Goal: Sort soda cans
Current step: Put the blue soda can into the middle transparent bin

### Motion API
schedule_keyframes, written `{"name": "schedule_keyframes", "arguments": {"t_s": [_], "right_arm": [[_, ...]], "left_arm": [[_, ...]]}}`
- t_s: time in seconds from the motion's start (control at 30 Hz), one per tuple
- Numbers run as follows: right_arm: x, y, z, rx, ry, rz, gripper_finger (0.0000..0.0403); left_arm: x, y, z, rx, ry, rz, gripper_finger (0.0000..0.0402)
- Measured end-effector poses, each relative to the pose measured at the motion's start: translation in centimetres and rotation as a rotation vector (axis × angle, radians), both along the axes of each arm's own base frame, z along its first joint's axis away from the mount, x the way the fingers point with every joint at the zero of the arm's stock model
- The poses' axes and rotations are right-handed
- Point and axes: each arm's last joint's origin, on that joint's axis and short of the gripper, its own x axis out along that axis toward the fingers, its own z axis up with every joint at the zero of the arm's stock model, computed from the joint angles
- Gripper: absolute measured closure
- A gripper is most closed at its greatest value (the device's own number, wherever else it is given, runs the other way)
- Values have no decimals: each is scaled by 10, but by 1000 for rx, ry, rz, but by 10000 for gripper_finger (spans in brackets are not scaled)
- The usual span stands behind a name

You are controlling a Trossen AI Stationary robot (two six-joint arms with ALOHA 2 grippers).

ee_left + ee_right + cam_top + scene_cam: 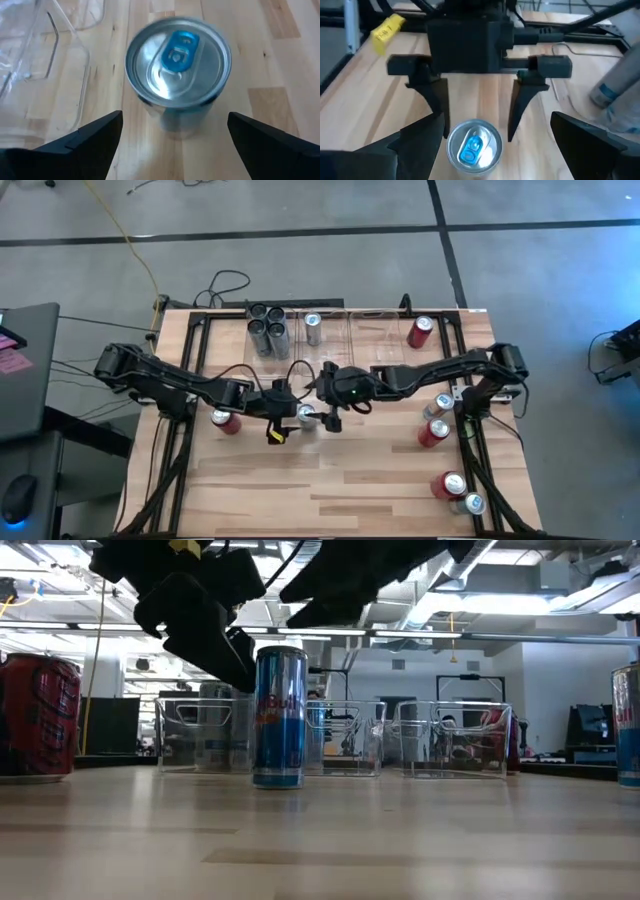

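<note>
Wood table (pixel 350 480) crowds both spread-fingered grippers, left (pixel 476 117) and right (pixel 333 418), over one blue can (pixel 177 75); they risk colliding or tipping it.

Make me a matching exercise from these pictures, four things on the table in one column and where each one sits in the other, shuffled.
Things:
1. silver-blue soda can with blue tab
2. four dark grey soda cans
3. red soda can standing upright
4. red soda can by the left arm

Places:
A. in the rightmost clear bin
B. between the open fingers of the left gripper
C. in the leftmost clear bin
D. on bare wood, left of the grippers

Pairs: 1-B, 2-C, 3-A, 4-D
</note>
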Motion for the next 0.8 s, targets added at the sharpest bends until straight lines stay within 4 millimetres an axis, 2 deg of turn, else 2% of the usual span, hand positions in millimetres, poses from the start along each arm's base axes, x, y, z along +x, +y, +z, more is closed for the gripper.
{"name": "schedule_keyframes", "arguments": {"t_s": [0.07, 0.27, 0.37, 0.8], "right_arm": [[8, -3, -5, 22, -26, 11, 20], [19, -6, -36, 54, 52, 4, 20], [23, -6, -43, 58, 56, 4, 19], [18, 2, -36, 68, 58, 45, 19]], "left_arm": [[-1, 0, -1, 1, 10, 1, 44], [-3, 0, -4, -1, 49, 10, 44], [-4, 1, -4, -4, 63, 20, 44], [-5, 1, -5, -7, 76, 28, 44]]}}
